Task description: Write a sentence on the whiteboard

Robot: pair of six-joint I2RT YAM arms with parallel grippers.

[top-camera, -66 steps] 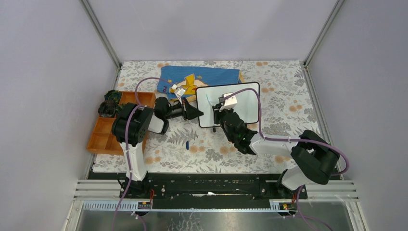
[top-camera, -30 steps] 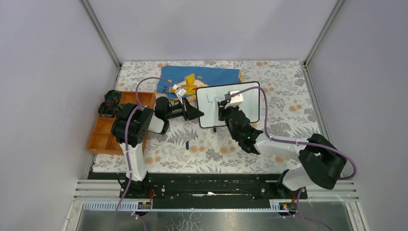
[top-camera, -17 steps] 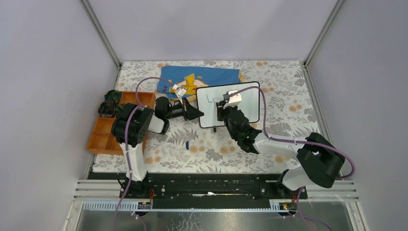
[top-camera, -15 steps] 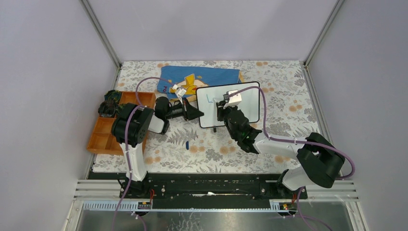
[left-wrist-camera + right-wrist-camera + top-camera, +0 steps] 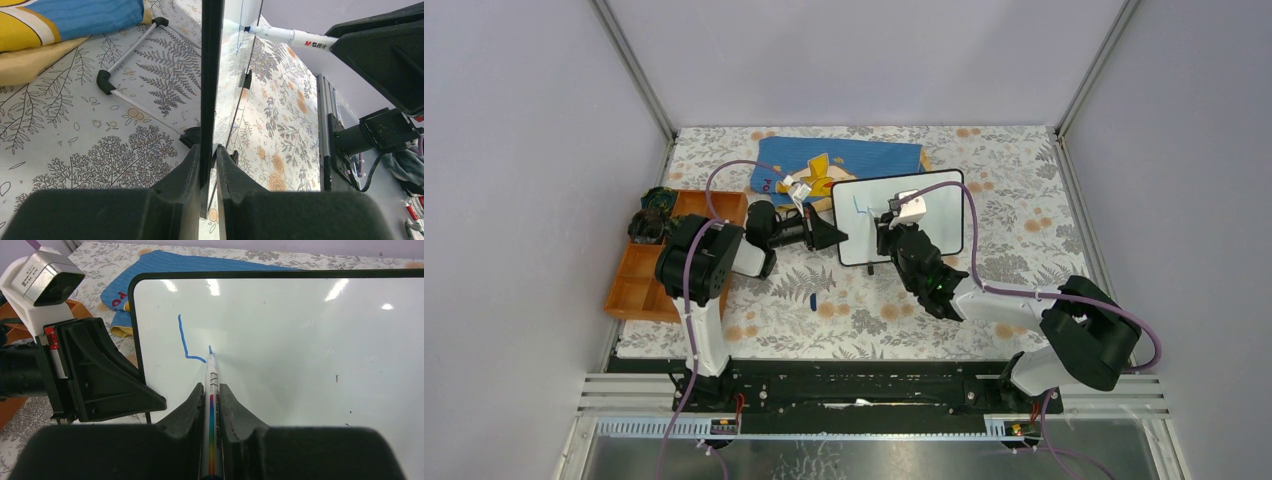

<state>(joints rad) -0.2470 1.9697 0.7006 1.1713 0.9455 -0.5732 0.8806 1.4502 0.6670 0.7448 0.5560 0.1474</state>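
Note:
The whiteboard (image 5: 939,215) stands upright on the floral table, a glossy white panel with a black rim. My left gripper (image 5: 836,237) is shut on its left edge; the left wrist view shows the rim (image 5: 211,75) edge-on between the jaws of that gripper (image 5: 209,150). My right gripper (image 5: 211,387) is shut on a white marker (image 5: 211,375) with a rainbow stripe, whose blue tip touches the board. The sentence (image 5: 185,340) is a blue "L" and a short stroke at the tip. In the left wrist view the marker (image 5: 290,36) meets the board's face.
A blue cloth with a yellow figure (image 5: 844,160) lies behind the board. An orange compartment tray (image 5: 649,270) sits at the left, with dark objects (image 5: 652,215) at its far end. A small blue cap (image 5: 812,299) lies on the table in front of the left gripper.
A blue "L" has appeared on the board. The right gripper has moved the marker a little to the right of it and begun a short stroke. The left gripper has stayed still.

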